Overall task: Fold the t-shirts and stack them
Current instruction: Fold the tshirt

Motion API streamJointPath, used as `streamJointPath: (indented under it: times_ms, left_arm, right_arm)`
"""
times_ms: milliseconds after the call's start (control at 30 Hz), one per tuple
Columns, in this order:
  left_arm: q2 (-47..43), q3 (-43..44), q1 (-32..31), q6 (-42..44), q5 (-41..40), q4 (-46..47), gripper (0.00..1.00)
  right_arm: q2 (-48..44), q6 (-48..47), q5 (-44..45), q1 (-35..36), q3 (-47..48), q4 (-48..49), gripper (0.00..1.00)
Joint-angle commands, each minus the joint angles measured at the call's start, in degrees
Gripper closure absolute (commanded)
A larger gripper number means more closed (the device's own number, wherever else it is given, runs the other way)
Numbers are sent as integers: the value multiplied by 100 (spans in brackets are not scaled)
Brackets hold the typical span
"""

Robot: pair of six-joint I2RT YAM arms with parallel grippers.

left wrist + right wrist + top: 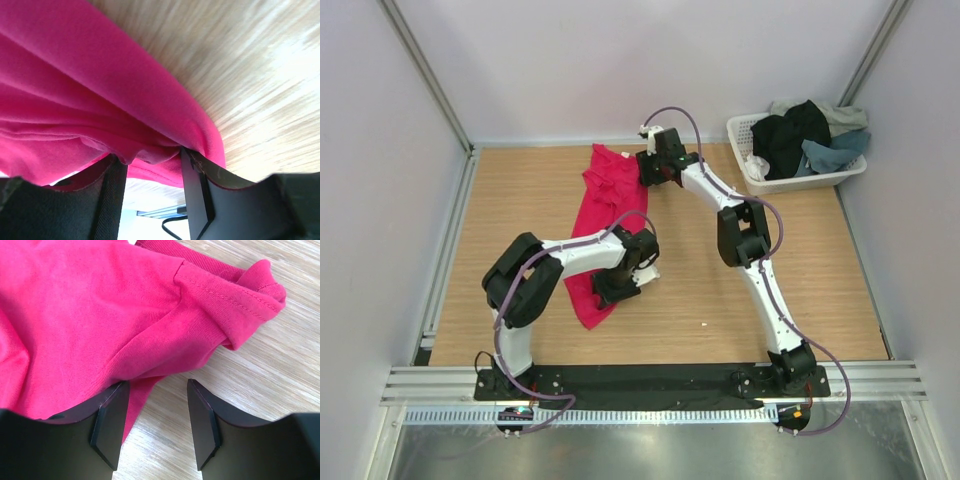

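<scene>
The worktop (800, 290) is pale wood with a fine straight grain, walled in at the back and both sides. A crimson-pink t-shirt (605, 195) lies on it left of centre, drawn into a long crumpled band running from near the far edge down toward the near edge, with a stitched sleeve hem folded over onto the bare wood. A white lattice basket (790, 183) sits in the far right corner. A tiny pale speck (703, 323) lies toward the near edge, well apart from both.
</scene>
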Motion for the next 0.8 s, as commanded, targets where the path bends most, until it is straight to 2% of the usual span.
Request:
streamJointPath:
  times_ms: [0,167,300,467,633,733,767]
  left_arm:
    - [-133,118,16,-113,-237,-63,52]
    - [-837,-373,42,-25,-545,-231,50]
    - [-1189,-647,427,81,-808,-231,49]
    - [-1391,-113,1156,142,-502,-529,48]
    - [-1514,407,1387,195,-1,-889,48]
    - [-1698,653,1387,292,614,-1004,48]
    - [-1725,784,1387,292,1094,-1013,48]
  right_arm:
    - [-335,27,105,-108,-64,-8,44]
    - [-845,-209,175,-346,-548,-69,44]
    - [-1135,-271,193,-513,-680,-104,44]
    - [-1408,-333,-69,-531,-724,-95,44]
    - [-1531,114,-1430,-452,-671,-69,44]
    - [-1610,492,-2327,-355,-785,-8,44]
    - [-1636,772,-2529,-337,-812,27,44]
